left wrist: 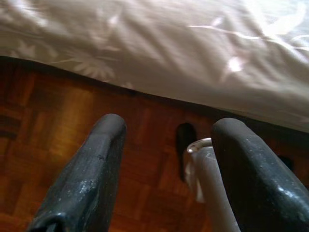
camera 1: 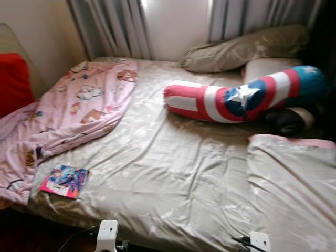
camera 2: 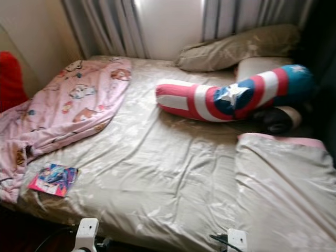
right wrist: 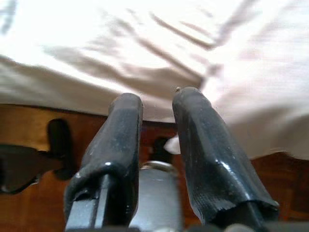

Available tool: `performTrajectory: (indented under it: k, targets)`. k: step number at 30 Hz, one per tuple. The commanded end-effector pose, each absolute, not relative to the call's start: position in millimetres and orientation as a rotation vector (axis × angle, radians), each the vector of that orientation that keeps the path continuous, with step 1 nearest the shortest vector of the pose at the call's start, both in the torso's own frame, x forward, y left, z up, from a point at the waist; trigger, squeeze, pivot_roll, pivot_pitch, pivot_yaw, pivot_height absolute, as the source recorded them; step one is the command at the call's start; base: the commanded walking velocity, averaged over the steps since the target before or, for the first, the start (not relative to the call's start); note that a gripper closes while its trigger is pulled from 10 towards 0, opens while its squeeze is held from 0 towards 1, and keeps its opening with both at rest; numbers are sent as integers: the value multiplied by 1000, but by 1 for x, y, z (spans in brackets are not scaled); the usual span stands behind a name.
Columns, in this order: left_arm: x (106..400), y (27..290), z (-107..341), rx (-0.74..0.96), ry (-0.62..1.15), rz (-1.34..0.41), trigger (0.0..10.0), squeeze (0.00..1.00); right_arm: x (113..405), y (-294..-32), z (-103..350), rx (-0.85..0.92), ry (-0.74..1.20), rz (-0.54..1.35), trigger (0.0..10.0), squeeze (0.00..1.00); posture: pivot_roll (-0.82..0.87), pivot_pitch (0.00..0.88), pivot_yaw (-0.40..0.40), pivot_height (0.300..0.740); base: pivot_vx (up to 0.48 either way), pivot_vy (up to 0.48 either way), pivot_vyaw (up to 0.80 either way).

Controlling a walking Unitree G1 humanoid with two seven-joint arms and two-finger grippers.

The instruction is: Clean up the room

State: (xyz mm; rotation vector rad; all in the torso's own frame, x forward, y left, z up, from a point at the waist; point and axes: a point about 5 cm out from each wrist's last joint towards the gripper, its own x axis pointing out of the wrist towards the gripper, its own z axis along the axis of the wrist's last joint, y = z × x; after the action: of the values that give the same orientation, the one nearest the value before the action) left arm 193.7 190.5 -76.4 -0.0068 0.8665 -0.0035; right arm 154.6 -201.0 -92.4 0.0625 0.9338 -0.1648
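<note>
Nearest, down by the bed's edge: left gripper (left wrist: 169, 123) hanging over the wood floor (left wrist: 63, 121), fingers spread wide, holding nothing. Right gripper (right wrist: 158, 96) likewise low against the sheet's overhang, fingers narrow with a slim gap, also holding nothing.

Next, on the near left corner of the bed (camera 1: 173, 173): a book (camera 1: 64, 181), thin and glossy, lying flat on the sheet just beside the blanket's hem. Probably light, stiff enough to keep its shape, but slick and hard to pinch off soft bedding. Best taken at the edge nearest the robot, one finger slid beneath, or nudged toward the mattress edge so a corner overhangs.

Beside it and running up the left side: a pink blanket (camera 1: 79, 113), crumpled, partly spilling off the bed. Soft, limp, bulky rather than heavy; likely to drape and drag. Best pinched at a raised fold or a corner, with both grippers for straightening.

On the near right: a folded quilt (camera 1: 294, 189), thick and floppy.

Farther, across the middle right: a striped bolster (camera 1: 236, 100), plump and yielding, light for its bulk; best gripped around a narrow end. A dark item (camera 1: 286, 122) tucked under it, too blurred to name.

Farthest: a pillow (camera 1: 247, 50) at the headboard end, curtains (camera 1: 115, 26) behind, red cushion (camera 1: 13, 81) at far left.
</note>
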Motion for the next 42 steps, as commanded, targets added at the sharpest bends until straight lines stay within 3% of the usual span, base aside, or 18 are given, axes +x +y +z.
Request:
performTrajectory:
  k: [1,10,42]
  targets:
    - [192,194,-77,-2,877,10,10000,0,153,-203,-93,78,937,-185,10000,0,-6,0,54,740,0,480,0]
    - [194,195,-76,1,875,14,10000,0,158,-208,-90,206,904,-315,10000,0,2,0,49,740,0,480,0]
    - [202,197,-71,-10,840,17,10000,0,163,-202,-90,242,910,-309,10000,0,14,57,46,740,0,480,0]
